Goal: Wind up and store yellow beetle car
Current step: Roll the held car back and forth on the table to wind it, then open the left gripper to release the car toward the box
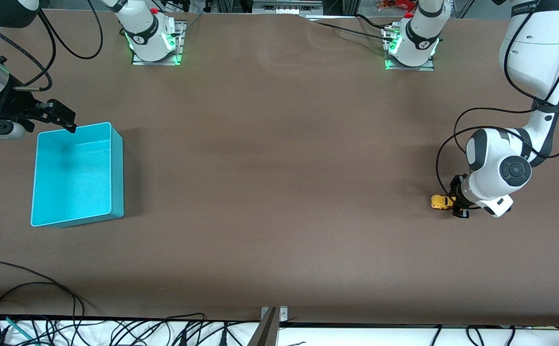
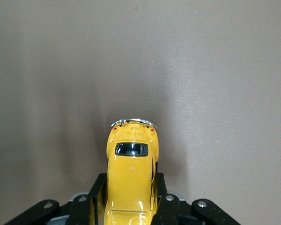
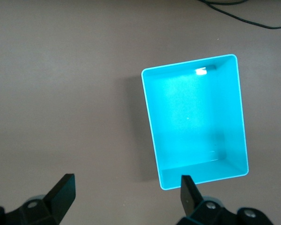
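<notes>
A wide brown counter (image 1: pixel 279 158) with a matte, faintly mottled surface fills the scene; both arm bases are bolted along its upper edge in the front view, each ringed with green light, and loose black cables (image 1: pixel 116 331) trail over a white strip at the edge nearest the front camera. Toward the right arm's end sits a turquoise bin (image 1: pixel 116 168), a rectangular plastic box with thin walls, rounded corners and a finely speckled floor, with nothing visible inside. Toward the left arm's end, down at the counter surface, is the yellow beetle car (image 1: pixel 441 202), small, glossy and rounded, with a dark window and a thin chrome bumper visible in the left wrist view (image 2: pixel 131 173). The left arm, white and smooth-shelled, folds sharply downward with its wrist low over the counter, and the left pincer (image 1: pixel 454 202) is clamped on the car, its black fingers (image 2: pixel 161 197) pressed against the car's two sides. The right arm waits, its dark pincer (image 1: pixel 63 117) held in the air over the bin's corner that lies farthest from the front camera, with its fingers (image 3: pixel 61 194) spread wide and holding nothing.
</notes>
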Controlling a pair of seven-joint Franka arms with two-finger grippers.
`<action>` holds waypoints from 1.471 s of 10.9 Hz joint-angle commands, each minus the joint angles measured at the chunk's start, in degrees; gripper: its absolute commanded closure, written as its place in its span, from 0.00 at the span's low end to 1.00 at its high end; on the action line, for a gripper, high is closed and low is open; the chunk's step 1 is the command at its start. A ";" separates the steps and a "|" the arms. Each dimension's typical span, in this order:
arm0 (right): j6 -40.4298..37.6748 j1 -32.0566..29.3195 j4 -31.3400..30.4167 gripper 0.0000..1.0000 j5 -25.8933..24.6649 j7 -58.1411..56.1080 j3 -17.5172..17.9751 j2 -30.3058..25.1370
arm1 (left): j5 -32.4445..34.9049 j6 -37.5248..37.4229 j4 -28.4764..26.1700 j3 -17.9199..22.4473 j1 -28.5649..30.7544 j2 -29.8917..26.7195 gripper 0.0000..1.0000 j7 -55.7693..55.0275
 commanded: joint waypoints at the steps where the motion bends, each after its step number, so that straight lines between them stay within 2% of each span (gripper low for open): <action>1: -1.48 -0.21 1.52 0.00 -0.01 -0.97 -0.02 0.26 | 2.32 2.10 2.04 0.47 0.40 5.69 1.00 1.17; 2: -1.48 -0.21 1.52 0.00 -0.01 -0.97 -0.02 0.26 | 2.32 2.10 2.13 0.47 0.40 5.51 0.68 1.17; 3: -1.48 -0.21 1.52 0.00 -0.01 -0.97 -0.02 0.26 | 2.23 2.01 2.74 0.47 0.40 5.42 0.61 1.08; 5: -1.48 -0.21 1.52 0.00 -0.01 -0.97 -0.02 0.26 | 1.79 1.48 3.45 0.38 0.40 4.90 0.59 0.99; 6: -1.48 -0.21 1.52 0.00 -0.01 -0.97 -0.02 0.26 | 1.70 1.48 3.45 0.38 0.40 4.72 0.51 0.99; 7: -1.48 -0.21 1.52 0.00 -0.01 -0.97 -0.02 0.26 | 1.44 1.48 3.45 0.38 0.48 4.28 0.33 0.65; 8: -1.48 -0.21 1.52 0.00 -0.01 -0.88 0.07 0.35 | 1.35 1.48 3.45 0.38 0.48 3.84 0.04 0.29; 9: -1.48 -0.12 1.52 0.00 -0.01 -0.88 0.07 0.35 | 0.65 1.48 3.71 0.38 0.48 3.40 0.00 0.03; 16: -1.48 -0.12 1.52 0.00 -0.01 -0.88 0.16 0.35 | -0.58 -2.37 4.24 0.03 0.40 0.95 0.00 -0.15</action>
